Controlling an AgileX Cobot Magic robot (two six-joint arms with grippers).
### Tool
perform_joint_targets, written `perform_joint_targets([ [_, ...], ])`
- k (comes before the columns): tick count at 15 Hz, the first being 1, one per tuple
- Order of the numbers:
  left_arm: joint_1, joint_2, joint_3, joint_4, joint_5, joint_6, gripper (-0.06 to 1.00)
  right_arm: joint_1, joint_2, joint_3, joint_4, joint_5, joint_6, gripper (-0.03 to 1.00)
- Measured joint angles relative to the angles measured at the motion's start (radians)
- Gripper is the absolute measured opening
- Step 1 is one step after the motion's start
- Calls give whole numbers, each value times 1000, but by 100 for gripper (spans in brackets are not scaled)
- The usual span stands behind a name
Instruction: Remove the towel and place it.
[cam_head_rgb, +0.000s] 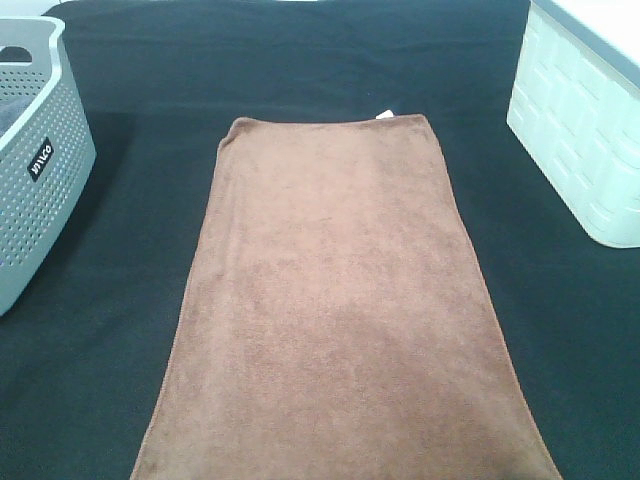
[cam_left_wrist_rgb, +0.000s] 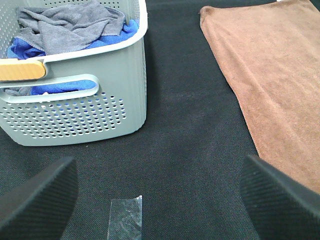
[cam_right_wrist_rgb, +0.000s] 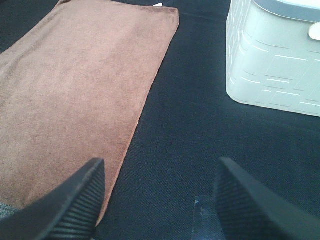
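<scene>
The reddish-brown towel (cam_head_rgb: 340, 300) lies flat and lengthwise down the middle of the black table cloth, a small white tag (cam_head_rgb: 384, 113) at its far right corner. It also shows in the left wrist view (cam_left_wrist_rgb: 275, 85) and the right wrist view (cam_right_wrist_rgb: 80, 90). Neither arm appears in the exterior view. My left gripper (cam_left_wrist_rgb: 160, 200) hovers open over bare cloth between the grey basket and the towel's left edge. Beside the towel's right edge, my right gripper (cam_right_wrist_rgb: 160, 200) is open, one finger (cam_right_wrist_rgb: 75, 205) over the towel's edge. Nothing is held.
A grey perforated laundry basket (cam_head_rgb: 40, 170) stands at the left; it holds grey and blue cloths (cam_left_wrist_rgb: 70, 25). A white bin (cam_head_rgb: 585, 130) stands at the right back. Clear tape strips (cam_left_wrist_rgb: 125, 217) (cam_right_wrist_rgb: 202, 217) lie on the black cloth (cam_head_rgb: 320, 60).
</scene>
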Motion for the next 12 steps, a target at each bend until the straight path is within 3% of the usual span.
perform_joint_targets([
  [12, 0, 0, 0, 7, 0, 1, 82, 0, 0, 0, 0, 0, 0, 58],
])
